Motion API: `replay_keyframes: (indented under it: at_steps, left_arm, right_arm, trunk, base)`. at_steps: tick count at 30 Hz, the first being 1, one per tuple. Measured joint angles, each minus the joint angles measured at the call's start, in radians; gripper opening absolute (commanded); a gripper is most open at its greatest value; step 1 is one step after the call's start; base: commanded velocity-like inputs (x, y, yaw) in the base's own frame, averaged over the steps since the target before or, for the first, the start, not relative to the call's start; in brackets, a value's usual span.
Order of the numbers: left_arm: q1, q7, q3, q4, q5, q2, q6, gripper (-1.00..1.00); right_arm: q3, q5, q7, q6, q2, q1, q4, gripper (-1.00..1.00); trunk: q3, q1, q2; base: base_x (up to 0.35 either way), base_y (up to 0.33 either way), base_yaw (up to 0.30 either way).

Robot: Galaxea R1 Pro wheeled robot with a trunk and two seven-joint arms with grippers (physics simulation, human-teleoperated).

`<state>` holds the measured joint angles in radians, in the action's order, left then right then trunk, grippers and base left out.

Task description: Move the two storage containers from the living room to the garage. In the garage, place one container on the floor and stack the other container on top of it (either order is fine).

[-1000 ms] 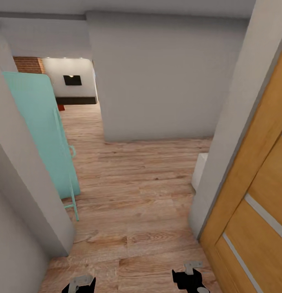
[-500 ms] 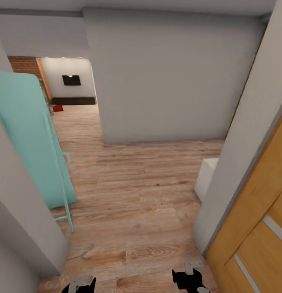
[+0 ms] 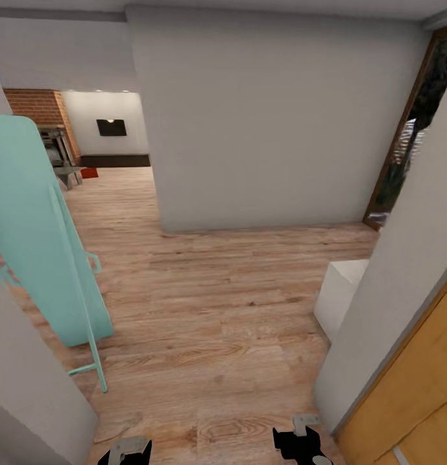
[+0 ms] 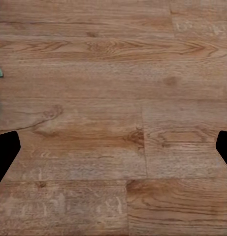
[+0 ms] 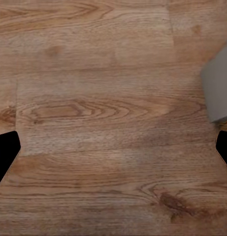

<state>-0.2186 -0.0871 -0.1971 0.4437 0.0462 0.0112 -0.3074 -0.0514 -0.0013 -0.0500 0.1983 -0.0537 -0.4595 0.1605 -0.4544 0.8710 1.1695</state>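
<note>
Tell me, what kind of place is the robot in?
Probably a hallway in a house. There's a wood plank floor, plain grey walls, a wooden door at the right, and a far room with a brick wall and a TV.

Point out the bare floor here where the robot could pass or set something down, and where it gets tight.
Widest bare light wood plank floor lies between the mint-green leaning panel and the white low block, before the grey partition wall. A narrower bare strip runs left of that wall toward the brick wall. Tightest: beside the orange wooden door.
</note>
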Motion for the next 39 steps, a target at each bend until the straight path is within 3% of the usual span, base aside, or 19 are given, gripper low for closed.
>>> replay_keyframes:
  at_steps: [12,39]
  left_arm:
    - [0.000,0.000,0.000,0.000,0.000,0.000,0.000,1.00]
    - [0.000,0.000,0.000,0.000,0.000,0.000,0.000,1.00]
  right_arm:
    - [0.000,0.000,-0.001,0.000,0.000,0.000,0.000,1.00]
    - [0.000,0.000,0.000,0.000,0.000,0.000,0.000,1.00]
  trunk:
    - [0.000,0.000,0.000]
    - [0.000,0.000,0.000]
  base:
    - [0.347,0.000,0.107]
    - [0.347,0.000,0.003]
